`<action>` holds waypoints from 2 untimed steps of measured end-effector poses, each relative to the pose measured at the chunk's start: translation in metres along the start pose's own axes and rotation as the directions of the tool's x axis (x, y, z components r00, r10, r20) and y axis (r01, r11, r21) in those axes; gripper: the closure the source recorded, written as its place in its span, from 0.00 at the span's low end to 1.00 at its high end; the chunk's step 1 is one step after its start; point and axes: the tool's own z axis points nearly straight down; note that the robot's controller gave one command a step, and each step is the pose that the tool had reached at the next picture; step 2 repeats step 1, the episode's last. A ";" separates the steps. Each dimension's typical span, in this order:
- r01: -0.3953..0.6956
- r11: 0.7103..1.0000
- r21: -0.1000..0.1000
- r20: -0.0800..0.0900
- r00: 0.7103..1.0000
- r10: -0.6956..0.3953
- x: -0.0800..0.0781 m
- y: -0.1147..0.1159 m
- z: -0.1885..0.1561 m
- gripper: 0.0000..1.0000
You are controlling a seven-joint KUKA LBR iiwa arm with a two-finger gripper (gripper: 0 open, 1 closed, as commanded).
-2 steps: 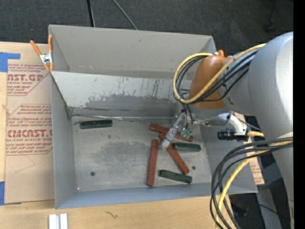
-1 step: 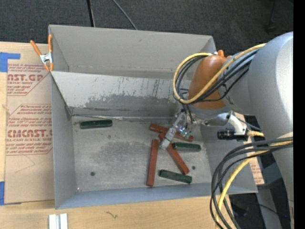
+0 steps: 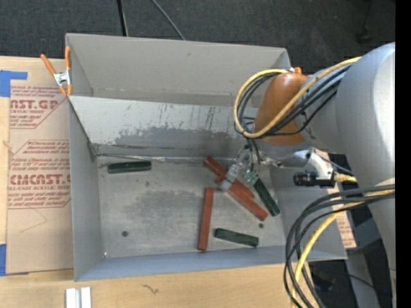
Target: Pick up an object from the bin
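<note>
My gripper (image 3: 232,177) is low in the right part of the bin, its tip down on a red-brown bar (image 3: 241,194) that runs diagonally from upper left to lower right. A dark green bar (image 3: 266,197) lies just right of it, partly under the wrist. Another red-brown bar (image 3: 205,218) lies nearly upright just left of and below the gripper. How the fingers stand is hidden.
A dark green bar (image 3: 236,237) lies near the front wall at the right. One more dark green bar (image 3: 129,167) rests by the back wall at the left. The arm and its cables hang over the bin's right side.
</note>
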 end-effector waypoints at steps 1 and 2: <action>0.001 1.000 -0.001 0.000 1.000 -0.001 -0.003 0.002 -0.114 1.00; 0.001 1.000 -0.001 0.000 1.000 -0.001 -0.003 0.002 -0.114 1.00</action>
